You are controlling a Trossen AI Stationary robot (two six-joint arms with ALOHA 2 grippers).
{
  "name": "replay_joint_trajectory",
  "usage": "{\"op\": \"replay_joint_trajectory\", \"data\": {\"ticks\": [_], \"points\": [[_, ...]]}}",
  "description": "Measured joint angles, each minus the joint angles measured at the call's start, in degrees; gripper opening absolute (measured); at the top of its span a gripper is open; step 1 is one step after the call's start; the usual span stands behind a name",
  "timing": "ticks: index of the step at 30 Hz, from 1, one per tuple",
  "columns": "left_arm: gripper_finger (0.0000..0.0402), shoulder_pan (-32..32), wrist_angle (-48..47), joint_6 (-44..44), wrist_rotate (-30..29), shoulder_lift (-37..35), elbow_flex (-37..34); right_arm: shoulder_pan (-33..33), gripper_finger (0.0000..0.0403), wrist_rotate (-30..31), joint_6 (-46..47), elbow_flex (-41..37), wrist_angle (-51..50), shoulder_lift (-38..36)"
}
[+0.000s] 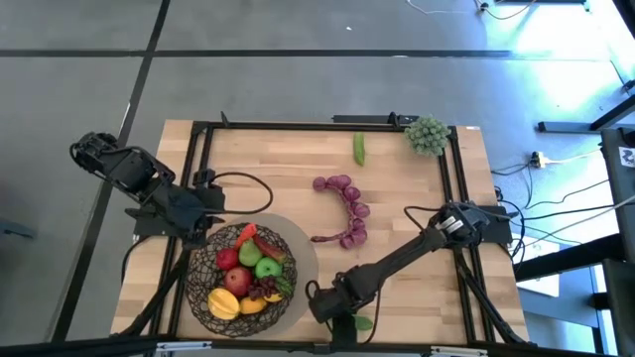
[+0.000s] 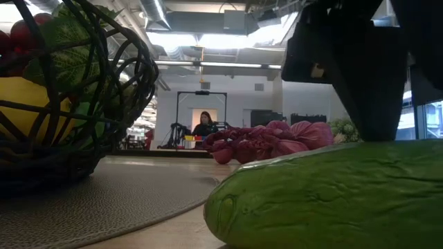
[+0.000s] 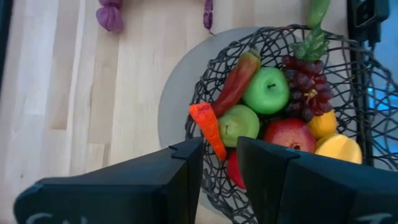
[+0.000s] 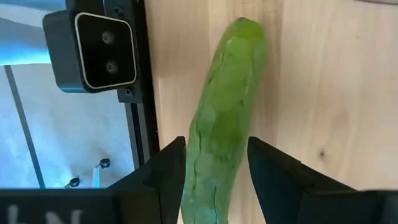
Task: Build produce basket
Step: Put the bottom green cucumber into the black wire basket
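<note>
Here, the wooden table (image 1: 397,248) stands on a grey floor; across it, in the low view, a person (image 2: 205,124) sits far back in the room. At the left, the left gripper (image 1: 203,230) hovers at the basket's (image 1: 203,288) rim, fingers narrowly apart, holding nothing. The basket sits on a grey mat (image 1: 303,263), holding apples, a chili, grapes and yellow fruit. A string of purple onions, a small cucumber (image 1: 359,149) and a bushy green plant (image 1: 428,134) lie mid-table and beyond. At the near edge, the right gripper (image 4: 214,180) hovers above a cucumber (image 4: 227,112), fingers part open.
</note>
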Motion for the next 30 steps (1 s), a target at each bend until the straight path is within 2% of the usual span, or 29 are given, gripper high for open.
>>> {"op": "replay_joint_trajectory", "data": {"ticks": [9, 16, 19, 26, 30], "points": [[0.0088, 0.0, 0.3, 0.0, 1.3, 0.0, 0.0, -0.6, 0.0165, -3.9, -0.4, 0.1, 1.1, 3.1], [0.0088, 0.0, 0.4, 0.0, 1.9, 0.0, 0.0, -0.9, 0.0159, -4.5, -0.7, 0.3, 1.3, 3.8], [0.0088, 0.0, 0.4, 0.0, 1.9, 0.0, 0.0, -1.3, 0.0136, -5.7, -1.0, 0.2, 1.4, 3.8], [0.0088, 0.0, 0.4, 0.0, 1.9, 0.0, 0.0, -2.7, 0.0053, -9.0, -1.5, 0.1, 2.1, 4.0], [0.0088, 0.0, 0.4, 0.0, 1.9, 0.0, 0.0, -3.7, 0.0027, -10.1, -1.6, 0.1, 2.4, 4.1]]}}
